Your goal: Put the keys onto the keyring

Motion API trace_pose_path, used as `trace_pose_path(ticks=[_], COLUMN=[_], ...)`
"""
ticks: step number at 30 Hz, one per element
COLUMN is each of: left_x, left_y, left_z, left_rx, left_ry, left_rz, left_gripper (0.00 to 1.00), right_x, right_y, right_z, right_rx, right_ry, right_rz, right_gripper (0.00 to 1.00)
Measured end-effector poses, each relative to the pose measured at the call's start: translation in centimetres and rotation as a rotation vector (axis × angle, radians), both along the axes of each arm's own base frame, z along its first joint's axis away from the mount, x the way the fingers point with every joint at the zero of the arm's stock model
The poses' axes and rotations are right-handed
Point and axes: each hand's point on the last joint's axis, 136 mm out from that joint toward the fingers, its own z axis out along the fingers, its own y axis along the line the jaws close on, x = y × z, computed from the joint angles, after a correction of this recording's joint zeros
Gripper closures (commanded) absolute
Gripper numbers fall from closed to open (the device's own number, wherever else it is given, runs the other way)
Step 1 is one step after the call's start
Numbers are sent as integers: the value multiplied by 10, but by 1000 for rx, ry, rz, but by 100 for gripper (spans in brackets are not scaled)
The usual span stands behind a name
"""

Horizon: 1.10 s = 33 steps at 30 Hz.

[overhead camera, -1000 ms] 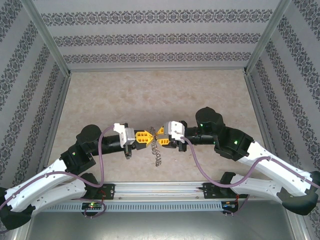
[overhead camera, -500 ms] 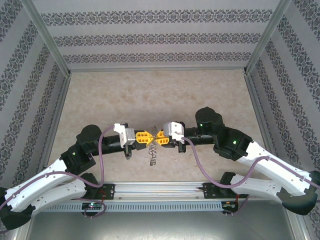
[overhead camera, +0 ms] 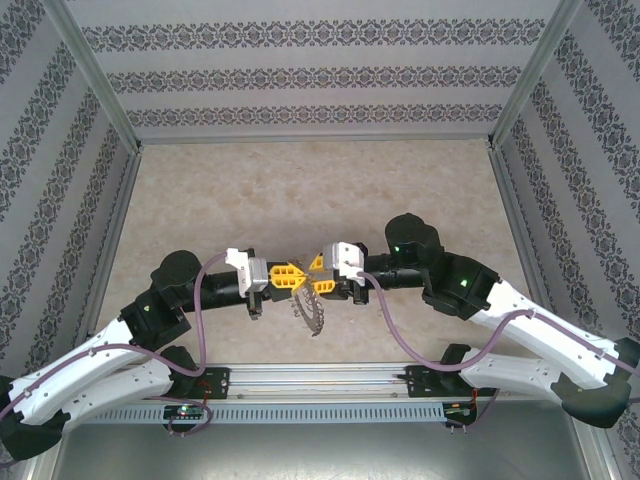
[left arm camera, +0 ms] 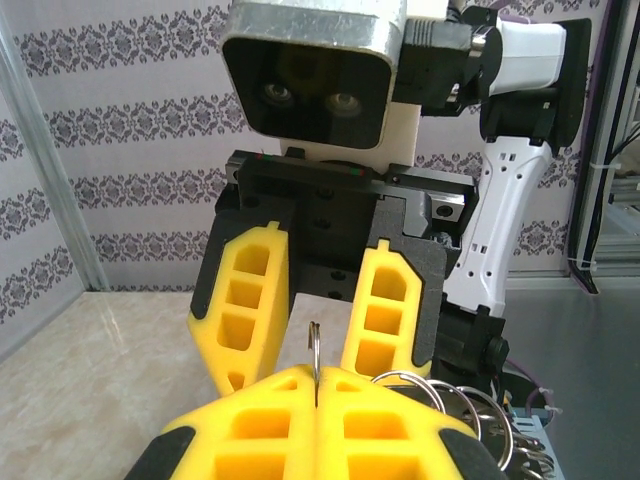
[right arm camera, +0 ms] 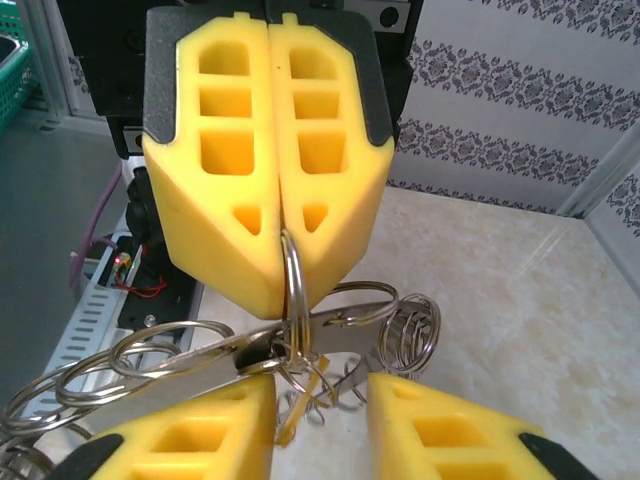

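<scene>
As I stand behind the bases, the metal rail [overhead camera: 320, 380] along the near edge of the desk [overhead camera: 300, 190] comes first. The left arm [overhead camera: 100, 365] and the right arm [overhead camera: 540, 335] bend inward from either side, so that their heads meet nose to nose just past it.

The left tool [overhead camera: 292, 275] is squeezed tight. From its own wrist, its yellow pads [left arm camera: 250, 430] are pressed flat together, with a thin wire loop of the keyring [overhead camera: 312, 312] standing up from the seam between them. The right tool [overhead camera: 322, 268] faces it with its jaws set well apart, one yellow pad on each side of that loop. Neither pad touches the loop, as far as the left wrist view lets me judge.

From the right wrist the grip is plainer (the loop runs straight up into the closed seam of the left pads). Below it the keyring hangs as a bunch of linked grey wire rings, sagging between the parted right pads. A slim yellowish sliver dangles among those rings. It may be the key [right arm camera: 297, 405], but it is too small and too hidden for me to be sure.

From above, the bunch droops just under the two tools, and it hangs well clear of the desk. Beyond lies the mottled beige desk top, then the walls [overhead camera: 320, 80] with their dark patterned bands.
</scene>
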Motion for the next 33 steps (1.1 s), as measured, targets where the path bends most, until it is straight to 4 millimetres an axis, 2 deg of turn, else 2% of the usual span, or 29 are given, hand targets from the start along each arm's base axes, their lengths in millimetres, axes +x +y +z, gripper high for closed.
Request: trace_pose_path(ticks=[3,8,17,28,33], left_x=[-2,-2,-2,-2,-2], left_y=[1,2,2,3,3], left_z=[3,5,5,5,3], left_rx=[-11,-16,-17,-18,-16], left_ry=[-9,-13,-14,-15,-14], left_rz=[-3,-4,-3,0,5], left_gripper=[100,100,100,100,100], right_x=[-4,-6,-4,2,5], right_y=[-3,-2,4,5,0], right_z=[0,0,-2,-3,2], right_rx=[16,28,29,25,40], right_ry=[0,3,8,17,-11], right_rz=[9,18,28,1,-35], right_gripper=[65,72,78,100,100])
